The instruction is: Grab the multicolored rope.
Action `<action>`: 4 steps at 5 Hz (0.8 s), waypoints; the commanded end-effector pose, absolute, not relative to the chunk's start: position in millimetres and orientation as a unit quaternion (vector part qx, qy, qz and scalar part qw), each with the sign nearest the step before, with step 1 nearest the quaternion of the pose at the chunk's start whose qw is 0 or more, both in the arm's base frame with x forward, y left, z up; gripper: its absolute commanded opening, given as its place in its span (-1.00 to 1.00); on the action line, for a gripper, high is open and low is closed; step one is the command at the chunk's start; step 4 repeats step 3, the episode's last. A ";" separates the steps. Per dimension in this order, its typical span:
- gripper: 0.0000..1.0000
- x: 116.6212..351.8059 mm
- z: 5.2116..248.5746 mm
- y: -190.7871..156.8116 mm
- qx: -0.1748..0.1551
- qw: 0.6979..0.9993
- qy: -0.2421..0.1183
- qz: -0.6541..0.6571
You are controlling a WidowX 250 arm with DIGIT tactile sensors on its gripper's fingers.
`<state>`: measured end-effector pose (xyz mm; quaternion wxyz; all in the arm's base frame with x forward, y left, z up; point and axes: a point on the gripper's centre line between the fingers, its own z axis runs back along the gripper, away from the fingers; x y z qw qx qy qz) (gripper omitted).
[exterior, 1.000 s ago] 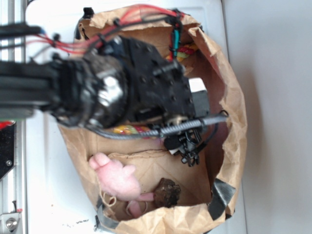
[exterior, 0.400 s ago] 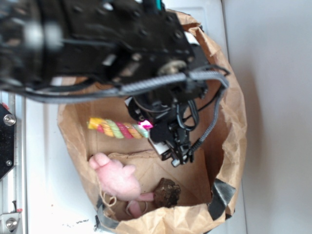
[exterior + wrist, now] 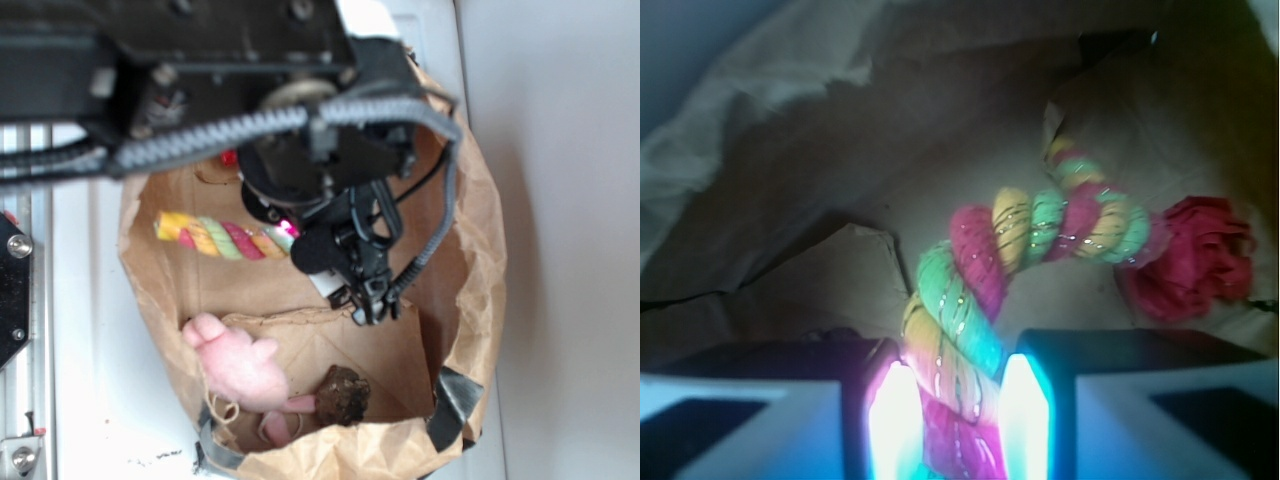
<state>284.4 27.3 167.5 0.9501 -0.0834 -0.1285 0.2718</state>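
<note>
The pincer [image 3: 958, 420] is clamped on the multicolored rope [image 3: 990, 290], both fingers [image 3: 895, 425] pressing its sides, the twisted red, yellow and green strands squeezed between them. From there the rope curves away to the right across the brown paper, and its far end lies just beside a red fabric flower [image 3: 1195, 258]. From the outside camera, the rope [image 3: 220, 238] stretches leftward from under the black arm [image 3: 300, 120], lying inside the open paper bag [image 3: 480, 260] near its left wall. The pincer itself is visible under the arm and cables in this view. Lower in the bag, well apart from the rope, a pink plush toy [image 3: 238, 362] lies next to a dark brown lump [image 3: 343, 393]. The bag sits on the white bench [image 3: 90, 350].
</note>
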 end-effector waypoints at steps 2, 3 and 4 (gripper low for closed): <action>-1.00 283.1 228.3 32.2 -0.078 0.941 -0.181 0.275; -1.00 283.7 227.1 31.1 -0.082 0.941 -0.181 0.274; -1.00 283.7 227.1 31.1 -0.082 0.941 -0.181 0.274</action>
